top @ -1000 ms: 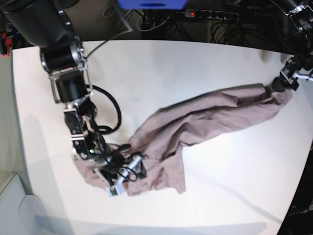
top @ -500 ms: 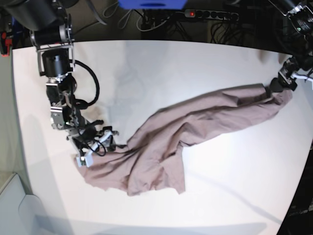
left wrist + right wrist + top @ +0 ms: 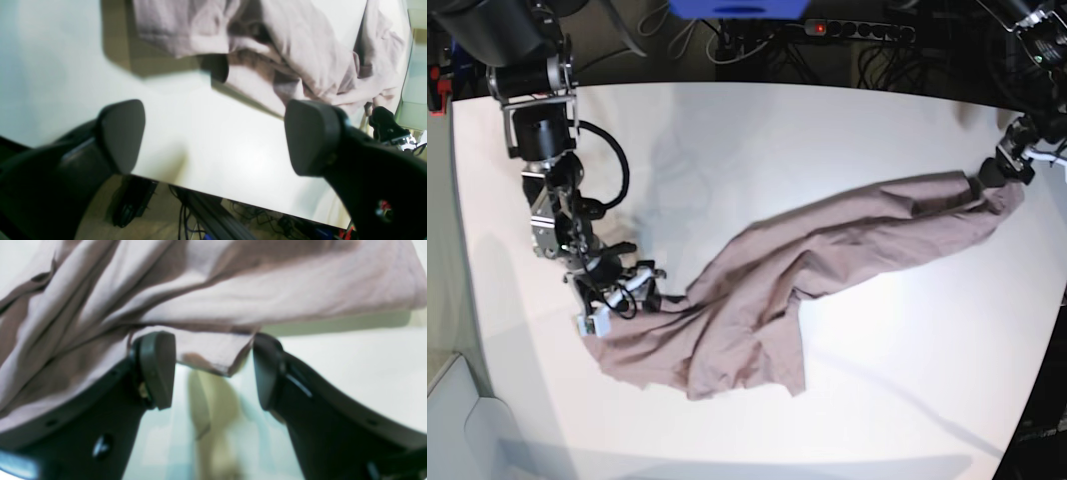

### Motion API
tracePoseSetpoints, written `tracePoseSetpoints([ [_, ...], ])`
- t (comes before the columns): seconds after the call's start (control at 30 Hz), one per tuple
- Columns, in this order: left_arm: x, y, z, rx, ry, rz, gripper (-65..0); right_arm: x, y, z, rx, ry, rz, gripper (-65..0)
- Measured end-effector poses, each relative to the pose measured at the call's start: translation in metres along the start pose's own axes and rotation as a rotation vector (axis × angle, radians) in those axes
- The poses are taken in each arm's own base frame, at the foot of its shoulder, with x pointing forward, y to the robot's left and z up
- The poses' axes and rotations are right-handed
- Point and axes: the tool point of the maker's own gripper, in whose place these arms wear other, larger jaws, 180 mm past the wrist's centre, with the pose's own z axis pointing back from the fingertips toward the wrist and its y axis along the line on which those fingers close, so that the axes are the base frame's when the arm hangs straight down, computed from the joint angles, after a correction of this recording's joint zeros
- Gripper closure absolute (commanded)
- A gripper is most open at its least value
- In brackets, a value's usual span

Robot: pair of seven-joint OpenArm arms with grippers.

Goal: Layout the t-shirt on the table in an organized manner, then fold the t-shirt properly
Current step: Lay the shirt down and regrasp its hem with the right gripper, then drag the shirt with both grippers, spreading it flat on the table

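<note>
base view: t-shirt (image 3: 827,265) strung from 8 to 2 o'clock across table (image 3: 757,140). left wrist: left gripper (image 3: 213,136) gaping, empty, cloth at 12. right wrist: right gripper (image 3: 213,370) wide, hem between jaws, unpinched.

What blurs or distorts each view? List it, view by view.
Base: fisheye bends the table edges; t-shirt sharp. Left wrist: left gripper fingers soft, glare on the tabletop, hard shadow under the cloth. Right wrist: right gripper and cloth both out of focus.
</note>
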Motion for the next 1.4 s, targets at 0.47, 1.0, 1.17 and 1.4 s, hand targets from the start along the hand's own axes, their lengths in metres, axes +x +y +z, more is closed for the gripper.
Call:
tracePoseSetpoints([
  [0.47,0.000,0.000,0.000,0.000,-0.001,0.000,-65.0,-0.005,0.003,-0.001,0.004,0.015,-0.007,0.0],
  [1.0,0.006,-0.002,0.000,-0.003,-0.011,-0.008,-65.0,0.116,0.012,0.120,-0.053,-0.296,0.175,0.0],
  [1.17,0.007,-0.004,0.000,-0.008,-0.014,-0.008,-65.0,0.172,0.028,0.146,-0.060,-0.416,0.187,0.0],
  [1.4,0.009,-0.001,0.003,0.004,-0.012,-0.016,-65.0,0.184,0.025,0.148,-0.073,-0.425,0.137,0.0],
])
